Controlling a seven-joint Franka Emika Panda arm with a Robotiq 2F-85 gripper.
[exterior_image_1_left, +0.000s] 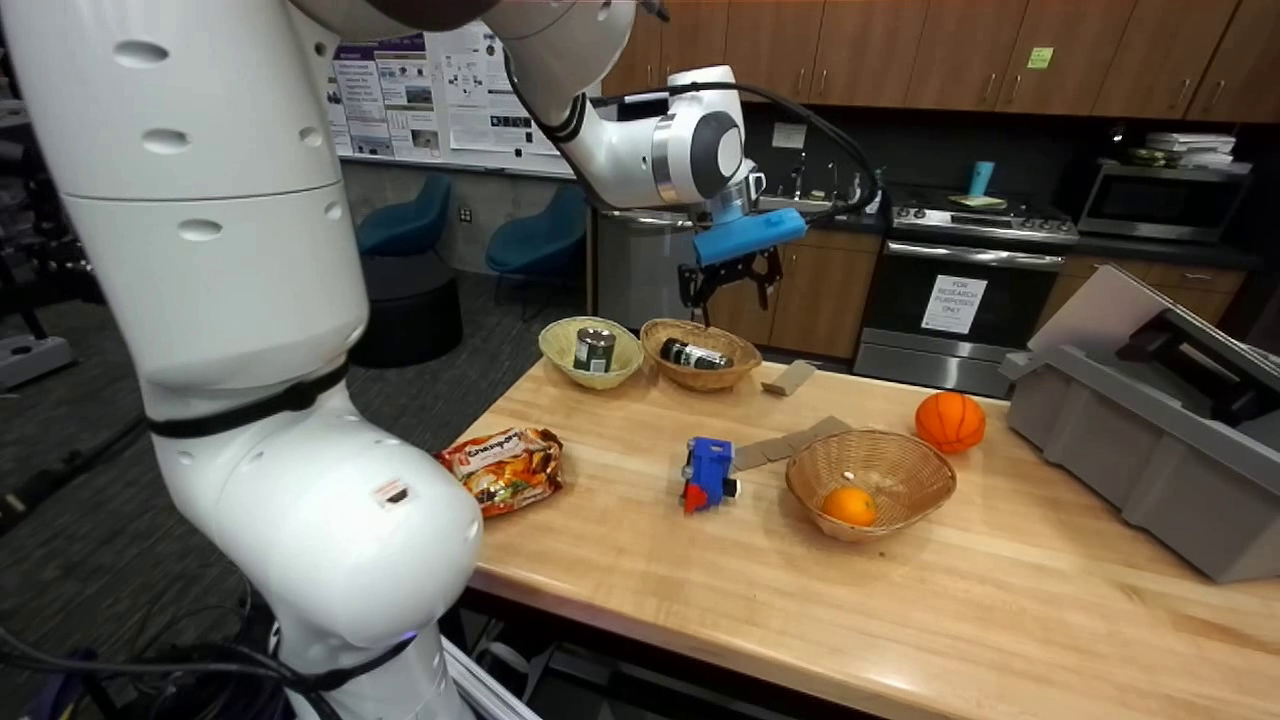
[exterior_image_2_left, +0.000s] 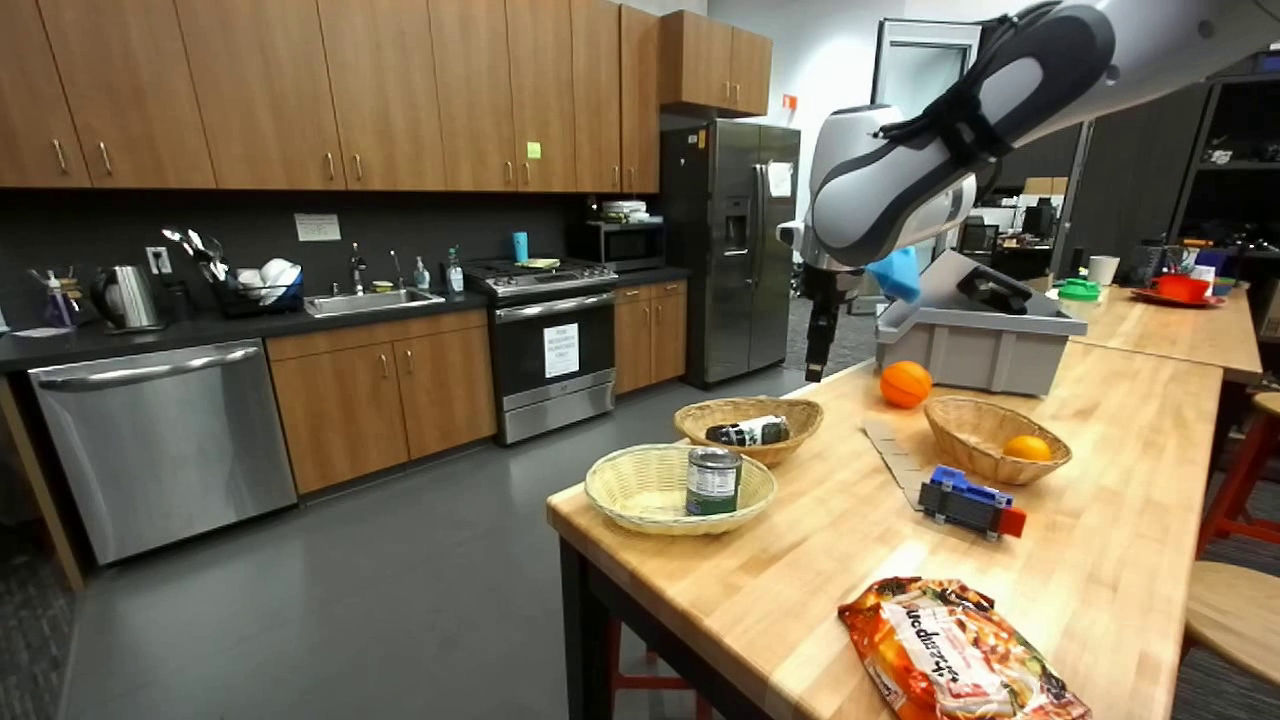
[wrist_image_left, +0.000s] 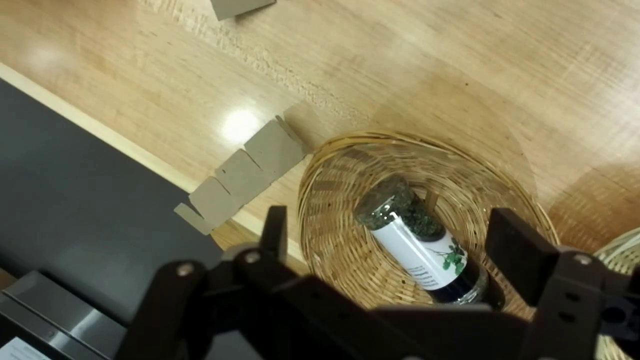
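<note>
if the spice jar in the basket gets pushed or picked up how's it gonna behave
The spice jar may well roll if nudged, being rounded and lying on its side, though the sloping basket around it should limit that. Glints on its clear end suggest a smooth, perhaps slippery surface.

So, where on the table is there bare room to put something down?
Between the packet and toy; between the bin and the basket with the orange. Crowded: near the tool, where bottle basket and can basket stand close.

Wall cabinets (exterior_image_2_left: 385, 95): we are seeing brown wood above a black backsplash (exterior_image_2_left: 425, 222).
Kitchen floor (exterior_image_2_left: 400, 580): we are looking at smooth grey.
Lounge chairs (exterior_image_1_left: 545, 238): we are spotting two in teal.
</note>
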